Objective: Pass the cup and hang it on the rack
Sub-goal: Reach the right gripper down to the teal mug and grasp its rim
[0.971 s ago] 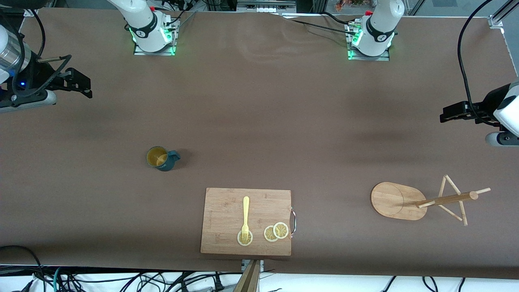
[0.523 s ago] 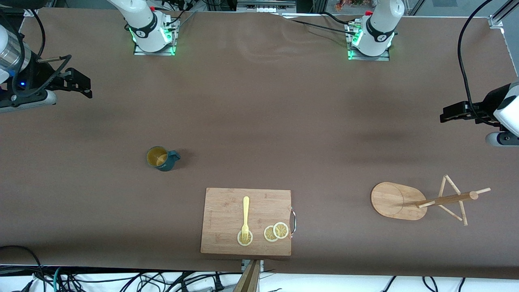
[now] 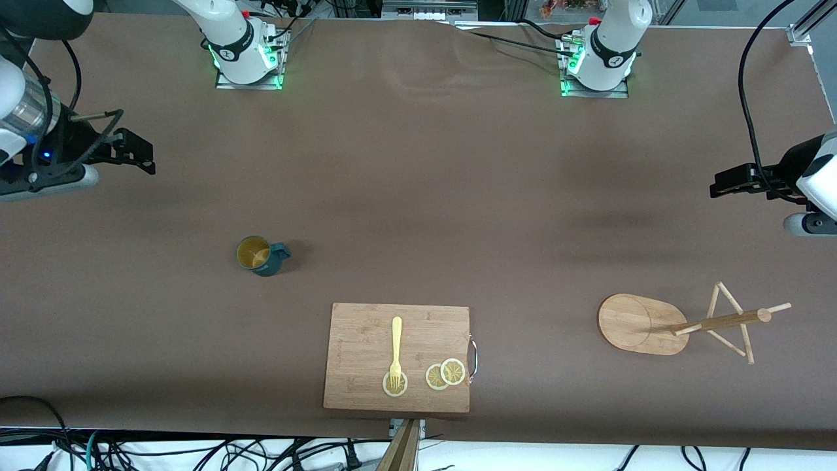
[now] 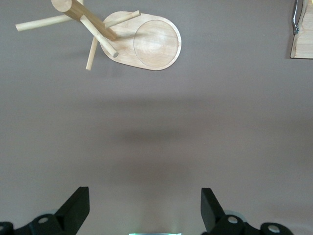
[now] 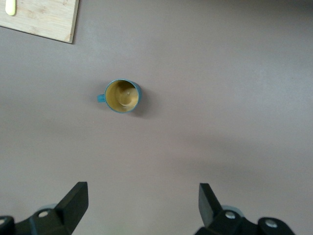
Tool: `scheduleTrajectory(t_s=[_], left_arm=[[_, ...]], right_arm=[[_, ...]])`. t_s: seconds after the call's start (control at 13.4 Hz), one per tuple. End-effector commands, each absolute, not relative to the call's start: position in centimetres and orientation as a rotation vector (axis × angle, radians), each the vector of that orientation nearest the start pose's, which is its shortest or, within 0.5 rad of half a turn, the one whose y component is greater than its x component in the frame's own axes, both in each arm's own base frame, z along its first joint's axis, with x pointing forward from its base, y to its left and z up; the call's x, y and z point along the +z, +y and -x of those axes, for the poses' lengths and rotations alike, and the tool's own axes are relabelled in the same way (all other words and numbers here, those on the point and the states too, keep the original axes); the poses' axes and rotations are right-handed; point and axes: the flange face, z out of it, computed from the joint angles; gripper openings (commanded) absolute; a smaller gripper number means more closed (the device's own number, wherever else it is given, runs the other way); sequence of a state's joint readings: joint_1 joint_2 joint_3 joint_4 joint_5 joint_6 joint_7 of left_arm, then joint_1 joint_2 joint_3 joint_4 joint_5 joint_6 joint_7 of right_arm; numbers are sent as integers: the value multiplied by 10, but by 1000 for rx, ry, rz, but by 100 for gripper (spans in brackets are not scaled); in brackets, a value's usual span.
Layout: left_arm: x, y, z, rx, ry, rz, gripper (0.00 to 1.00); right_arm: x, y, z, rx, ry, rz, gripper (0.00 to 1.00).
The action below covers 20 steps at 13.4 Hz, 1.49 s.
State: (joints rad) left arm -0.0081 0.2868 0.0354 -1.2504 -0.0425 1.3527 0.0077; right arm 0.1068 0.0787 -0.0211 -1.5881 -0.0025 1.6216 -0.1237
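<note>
Both grippers [image 3: 140,154] [image 3: 722,183] aloft, jaws wide

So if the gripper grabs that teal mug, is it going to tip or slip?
The cup stands upright on its flat bottom and looks squat, so it probably won't tip easily. Its smooth side has no ribs to help the fingers hold, and a glazed surface could be slick. The loop handle sticks out to one side, so a push there would likely turn it.
</note>
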Motion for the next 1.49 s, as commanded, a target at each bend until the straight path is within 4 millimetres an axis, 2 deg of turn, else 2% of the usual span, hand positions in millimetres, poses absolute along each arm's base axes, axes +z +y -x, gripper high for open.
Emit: scheduleTrajectory(t_s=[0.0,0.07,0.15,0.37,0.52,0.82,0.9,1.05,1.27,1.42], left_arm=[[592,9,-620,280,-23,3183,100],[592,9,-620,280,-23,3183,100],[591,9,-620,282,-23,3183,100],[592,9,-620,280,-23,3183,100],[592,9,-620,280,-23,3183,100],[592,9,-620,280,-23,3183,100],[591,9,-620,282,-23,3183,100],[592,9,-620,280,-23,3183,100],[592,9,-620,280,-23,3183,100],[592,9,-620,280,-23,3183,100]], right_arm=[[542,56,-596,156,-346,3119,100],[513,59,-604,245,-350,3112,100],[504,57,-607,269,-350,3109,100],[493,54,-607,295,-338,3101,100],[471,59,-603,308,-342,3105,100],[371,63,-593,212,-352,3109,100],[345,84,-592,200,-393,3106,99],[315,95,-597,185,-420,3105,99],[286,100,-606,154,-424,3107,95],[287,102,-612,135,-422,3104,94]])
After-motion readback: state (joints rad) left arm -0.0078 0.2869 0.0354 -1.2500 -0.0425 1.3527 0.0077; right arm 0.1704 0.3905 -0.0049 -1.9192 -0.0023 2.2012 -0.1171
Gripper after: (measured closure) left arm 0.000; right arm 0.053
